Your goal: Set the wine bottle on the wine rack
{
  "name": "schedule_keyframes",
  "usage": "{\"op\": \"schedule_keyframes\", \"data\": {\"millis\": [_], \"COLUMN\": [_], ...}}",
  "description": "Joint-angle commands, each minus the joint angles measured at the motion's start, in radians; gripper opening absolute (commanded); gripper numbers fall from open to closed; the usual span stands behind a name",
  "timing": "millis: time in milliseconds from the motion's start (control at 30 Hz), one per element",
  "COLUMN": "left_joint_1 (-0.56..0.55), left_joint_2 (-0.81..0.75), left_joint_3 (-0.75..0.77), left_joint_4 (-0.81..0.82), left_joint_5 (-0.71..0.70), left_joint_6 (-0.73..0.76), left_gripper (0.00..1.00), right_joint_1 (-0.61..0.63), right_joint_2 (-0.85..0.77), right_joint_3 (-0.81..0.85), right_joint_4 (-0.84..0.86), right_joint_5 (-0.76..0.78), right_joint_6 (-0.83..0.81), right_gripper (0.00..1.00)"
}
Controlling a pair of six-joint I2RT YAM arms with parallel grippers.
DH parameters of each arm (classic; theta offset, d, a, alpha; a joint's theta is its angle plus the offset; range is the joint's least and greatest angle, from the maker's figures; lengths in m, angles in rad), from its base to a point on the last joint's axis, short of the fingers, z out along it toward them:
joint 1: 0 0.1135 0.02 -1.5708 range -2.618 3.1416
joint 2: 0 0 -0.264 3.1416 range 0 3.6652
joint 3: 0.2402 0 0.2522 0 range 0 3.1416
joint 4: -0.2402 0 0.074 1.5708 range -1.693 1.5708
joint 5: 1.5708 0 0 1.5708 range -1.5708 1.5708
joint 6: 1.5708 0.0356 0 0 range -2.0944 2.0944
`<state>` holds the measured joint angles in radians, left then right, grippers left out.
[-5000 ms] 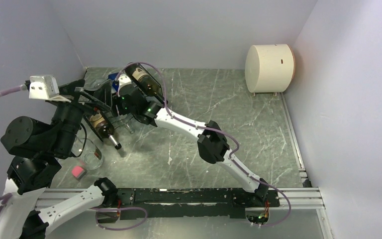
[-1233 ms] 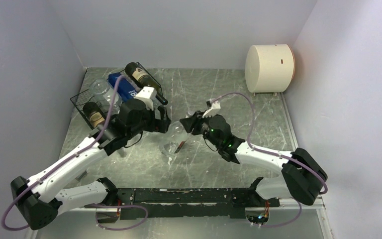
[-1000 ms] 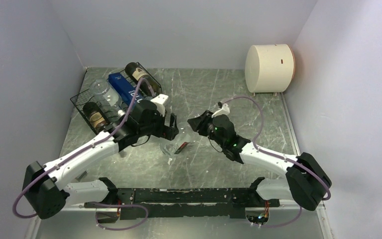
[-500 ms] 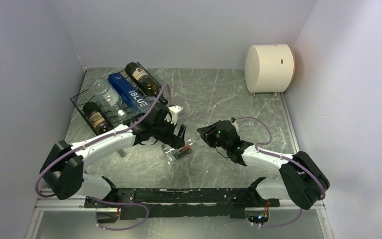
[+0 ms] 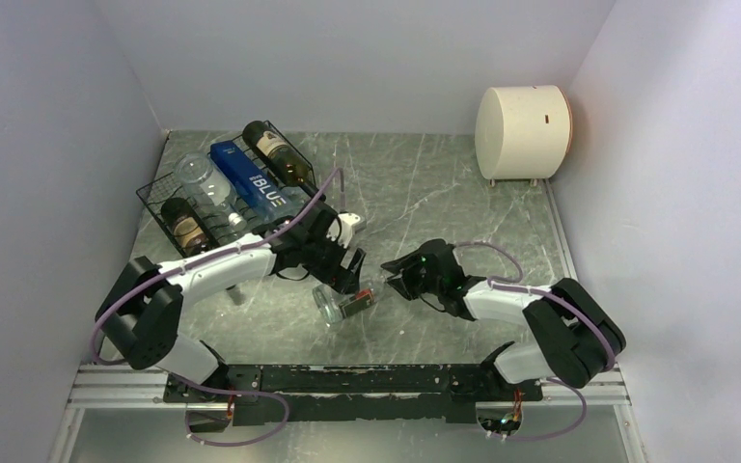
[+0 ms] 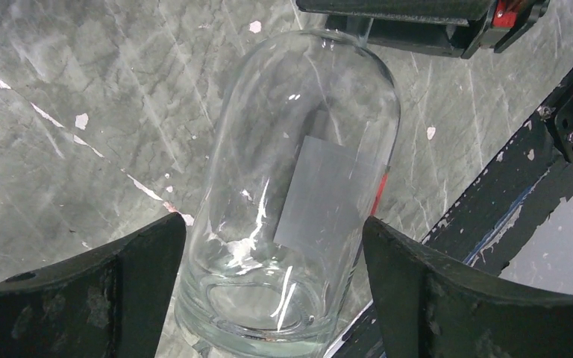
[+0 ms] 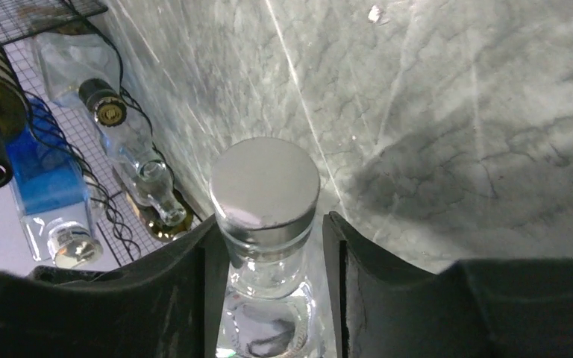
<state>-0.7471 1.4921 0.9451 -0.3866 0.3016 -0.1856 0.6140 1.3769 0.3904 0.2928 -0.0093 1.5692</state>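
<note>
Clear wine bottle [image 5: 343, 302] is lying on its side at near-centre, well apart from the wine rack [image 5: 159, 207] at far left. Right claw [image 7: 272, 221] is open around its neck. Left claw [image 6: 276, 246] is spread wide around the body, and I can't tell if it's gripping.

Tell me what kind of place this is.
Likely a robot test booth, not a home: plain walls box in a marbled tabletop, with a wine rack and a black arm-mounting rail.
</note>
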Motion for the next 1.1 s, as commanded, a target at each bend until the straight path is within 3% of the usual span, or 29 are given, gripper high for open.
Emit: {"op": "schedule_keyframes", "data": {"millis": [0, 100, 233, 333, 633, 833, 1067], "left_joint_1": [0.006, 0.005, 0.004, 0.004, 0.004, 0.004, 0.004], "left_joint_2": [0.031, 0.057, 0.069, 0.066, 0.082, 0.097, 0.102], "left_joint_3": [0.051, 0.075, 0.088, 0.091, 0.121, 0.140, 0.143], "left_joint_4": [-0.058, -0.086, -0.100, -0.100, -0.124, -0.143, -0.148], "left_joint_5": [-0.036, -0.052, -0.060, -0.051, -0.057, -0.069, -0.078], "left_joint_6": [0.047, 0.052, 0.058, 0.064, 0.077, 0.074, 0.082], "left_gripper": [0.90, 0.88, 0.87, 0.87, 0.87, 0.85, 0.84], "right_joint_1": [-0.008, -0.015, -0.029, -0.044, -0.052, -0.054, -0.064], "right_joint_2": [-0.022, -0.058, -0.140, -0.208, -0.248, -0.348, -0.241], "right_joint_3": [-0.001, 0.011, 0.033, 0.054, 0.249, 0.194, 0.258], "right_joint_4": [-0.118, -0.180, -0.251, -0.261, -0.373, -0.294, -0.478], "right_joint_5": [0.003, 0.019, 0.065, 0.078, -0.008, 0.042, -0.162], "right_joint_6": [-0.026, -0.066, -0.183, -0.402, -1.303, -1.624, -1.888], "right_gripper": [0.56, 0.71, 0.80, 0.80, 0.77, 0.78, 0.78]}}
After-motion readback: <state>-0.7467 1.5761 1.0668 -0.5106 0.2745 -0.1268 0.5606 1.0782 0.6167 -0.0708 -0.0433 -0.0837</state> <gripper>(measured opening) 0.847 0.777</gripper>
